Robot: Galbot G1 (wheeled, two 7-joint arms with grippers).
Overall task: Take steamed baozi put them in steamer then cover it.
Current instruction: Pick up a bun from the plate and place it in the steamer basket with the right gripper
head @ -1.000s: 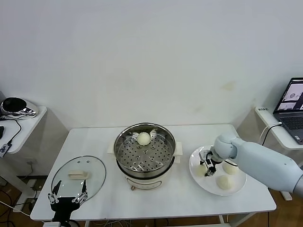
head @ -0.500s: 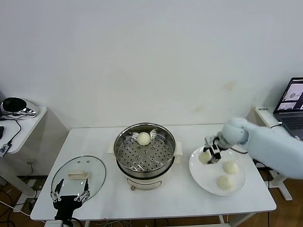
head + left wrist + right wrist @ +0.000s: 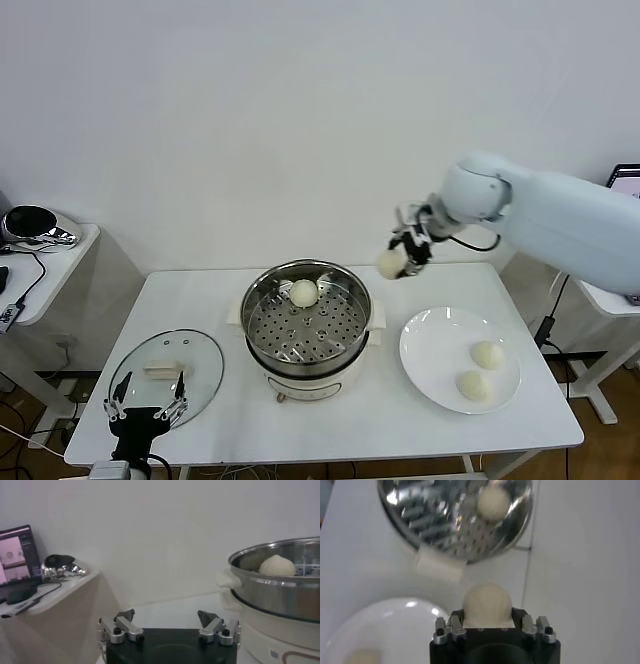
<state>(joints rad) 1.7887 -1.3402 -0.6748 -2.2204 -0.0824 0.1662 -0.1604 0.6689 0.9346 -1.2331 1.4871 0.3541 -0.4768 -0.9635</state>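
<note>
My right gripper (image 3: pixel 402 256) is shut on a pale steamed baozi (image 3: pixel 392 263), held in the air above the table between the steamer and the white plate (image 3: pixel 436 343). In the right wrist view that baozi (image 3: pixel 487 602) sits between the jaws, with the steamer (image 3: pixel 413 511) beyond it. The shiny steamer (image 3: pixel 248 312) holds one baozi (image 3: pixel 303 292) on its perforated tray. Two more baozi (image 3: pixel 487 354) (image 3: pixel 472 385) lie on the plate. The glass cover (image 3: pixel 160 358) lies flat at the front left. My left gripper (image 3: pixel 146 406) hovers open at its near edge.
A side table with a silver object (image 3: pixel 33 224) stands at the far left. A laptop (image 3: pixel 626 180) shows at the right edge. The left wrist view shows the steamer wall (image 3: pixel 280 594) close by.
My right gripper has lifted one baozi off the plate and carried it up and to the left, toward the steamer. The left arm has barely moved.
</note>
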